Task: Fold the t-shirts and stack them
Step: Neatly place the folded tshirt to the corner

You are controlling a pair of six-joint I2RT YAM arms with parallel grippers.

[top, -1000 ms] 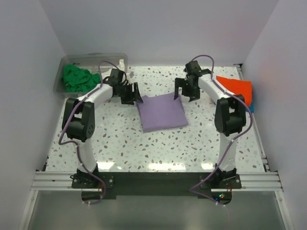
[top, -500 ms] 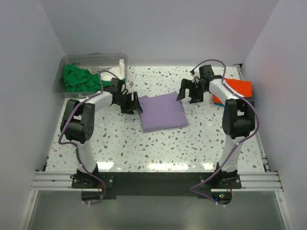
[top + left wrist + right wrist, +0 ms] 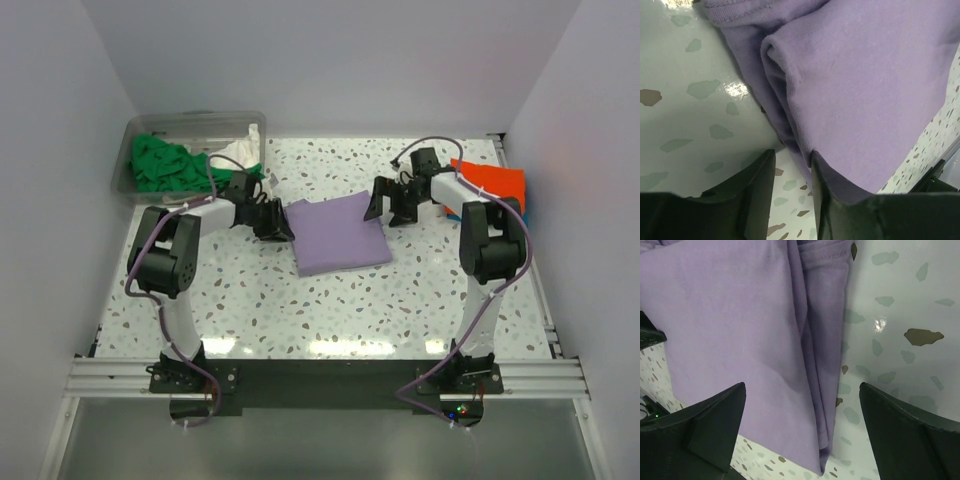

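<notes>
- The lavender t-shirt [image 3: 338,233] lies folded into a rectangle at the middle of the speckled table [image 3: 300,300].
- The left gripper [image 3: 273,219] sits low at the shirt's left edge. Its 2 fingers [image 3: 757,190] stand only a sliver apart with the folded edge at their mouth; I cannot tell whether they pinch it.
- The right gripper [image 3: 387,206] is at the far right corner, jaws wide apart astride the layered edge, holding nothing.
- A green t-shirt [image 3: 160,163] and a white t-shirt [image 3: 238,150] fill the clear tub [image 3: 190,120]; an orange t-shirt [image 3: 492,183] lies on a blue t-shirt [image 3: 523,214].

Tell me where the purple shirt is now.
In the top view the purple shirt lies folded mid-table, between the left tool at its left edge and the right tool at its far right corner.
</notes>
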